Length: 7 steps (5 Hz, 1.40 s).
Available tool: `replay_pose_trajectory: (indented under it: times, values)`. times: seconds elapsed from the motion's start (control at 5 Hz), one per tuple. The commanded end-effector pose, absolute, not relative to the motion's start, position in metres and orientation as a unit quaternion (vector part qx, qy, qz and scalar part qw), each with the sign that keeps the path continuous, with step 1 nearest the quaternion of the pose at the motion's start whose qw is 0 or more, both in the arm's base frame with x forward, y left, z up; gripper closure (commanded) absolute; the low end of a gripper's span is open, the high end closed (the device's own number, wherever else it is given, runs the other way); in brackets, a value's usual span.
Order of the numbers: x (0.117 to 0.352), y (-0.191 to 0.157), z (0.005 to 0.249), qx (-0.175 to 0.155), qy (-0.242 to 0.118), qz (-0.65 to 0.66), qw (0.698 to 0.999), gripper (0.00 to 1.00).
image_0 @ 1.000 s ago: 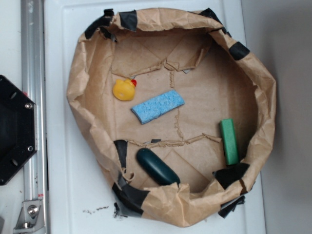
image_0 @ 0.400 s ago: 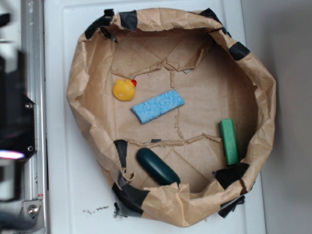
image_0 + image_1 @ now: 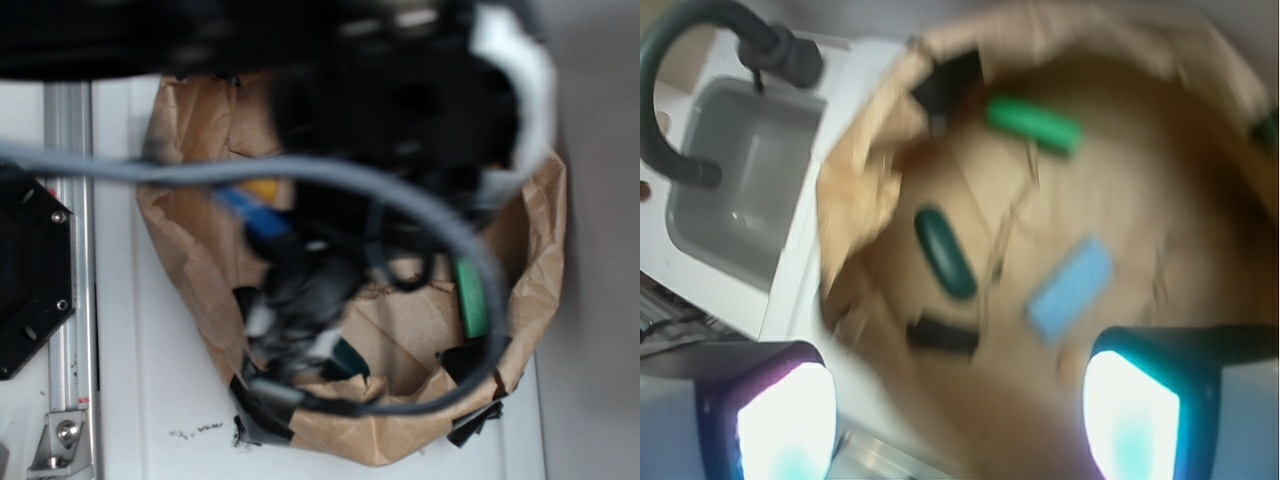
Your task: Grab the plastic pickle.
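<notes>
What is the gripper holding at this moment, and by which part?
Nothing. The gripper is open and empty above the paper basin, and the plastic pickle lies untouched below it.

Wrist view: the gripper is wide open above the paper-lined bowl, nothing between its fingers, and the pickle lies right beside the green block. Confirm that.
Not quite. In the wrist view the gripper is open and empty, but the plastic pickle lies apart from the green block, with bare brown paper between them. It sits near the paper's rim, about level with the blue sponge.
</notes>
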<state>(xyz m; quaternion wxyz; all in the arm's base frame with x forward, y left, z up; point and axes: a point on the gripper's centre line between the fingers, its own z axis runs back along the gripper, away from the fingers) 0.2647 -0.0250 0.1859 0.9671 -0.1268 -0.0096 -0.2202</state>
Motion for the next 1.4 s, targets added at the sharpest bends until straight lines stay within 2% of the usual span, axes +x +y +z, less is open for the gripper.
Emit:
replay_pose_trajectory:
  times: [0.0, 0.6, 0.8, 1.0, 1.2]
  values:
    - [0.28, -0.042, 0.155, -0.149, -0.053, -0.251, 0.955, 0.0]
    - [0.28, -0.042, 0.155, -0.149, -0.053, -0.251, 0.955, 0.0]
    - [0.266, -0.042, 0.141, -0.1, -0.034, -0.293, 0.95, 0.0]
    - [0.266, -0.03, 0.133, -0.091, -0.023, -0.285, 0.954, 0.0]
    - [0.268, -0.012, 0.118, -0.122, -0.009, -0.29, 0.949, 0.0]
